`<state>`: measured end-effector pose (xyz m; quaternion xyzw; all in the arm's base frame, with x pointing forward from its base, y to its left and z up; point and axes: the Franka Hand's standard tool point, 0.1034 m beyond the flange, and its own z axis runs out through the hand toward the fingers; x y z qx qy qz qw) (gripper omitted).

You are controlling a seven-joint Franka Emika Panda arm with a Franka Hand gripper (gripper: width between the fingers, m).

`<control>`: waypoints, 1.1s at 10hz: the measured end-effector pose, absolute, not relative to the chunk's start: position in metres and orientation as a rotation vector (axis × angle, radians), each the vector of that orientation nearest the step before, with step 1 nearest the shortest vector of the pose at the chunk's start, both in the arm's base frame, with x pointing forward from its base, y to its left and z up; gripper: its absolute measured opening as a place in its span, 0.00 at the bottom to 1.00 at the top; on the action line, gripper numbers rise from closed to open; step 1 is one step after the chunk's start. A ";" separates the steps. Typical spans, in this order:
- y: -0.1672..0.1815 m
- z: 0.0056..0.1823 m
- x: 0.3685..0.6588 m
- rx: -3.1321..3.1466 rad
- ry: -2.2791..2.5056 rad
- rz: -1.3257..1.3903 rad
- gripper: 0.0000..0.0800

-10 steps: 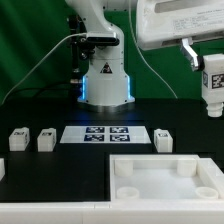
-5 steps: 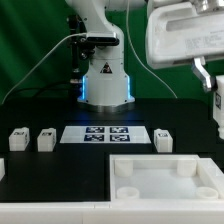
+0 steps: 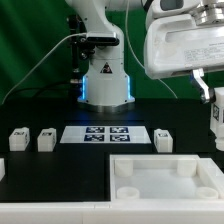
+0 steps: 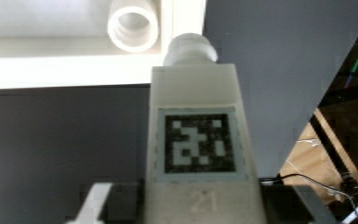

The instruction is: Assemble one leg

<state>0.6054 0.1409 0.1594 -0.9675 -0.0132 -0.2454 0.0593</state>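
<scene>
Leg point(image 3: 217, 126) w/ tag, upright, gripped in tool point(image 3: 212, 98) — near white board point(image 3: 166, 164)

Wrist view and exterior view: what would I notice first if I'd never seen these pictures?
In the wrist view, a small white plastic rectangular leg post with a black-and-white square tag stands in the middle of the picture, gripped by the jaws. In the exterior view the post hangs in the air at the exterior view's right edge, over a large white tray-like board with round corner sockets.

White marker board point(image 3: 106, 134) on black table point(image 3: 60, 175)
</scene>
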 end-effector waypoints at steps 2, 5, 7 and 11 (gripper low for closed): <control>0.141 0.157 0.604 -2.928 -0.045 -0.749 0.37; 0.147 0.132 0.603 -2.908 -0.070 -0.831 0.37; 0.148 0.121 0.607 -2.918 -0.082 -0.833 0.37; 0.122 0.111 0.613 -2.965 -0.110 -0.800 0.37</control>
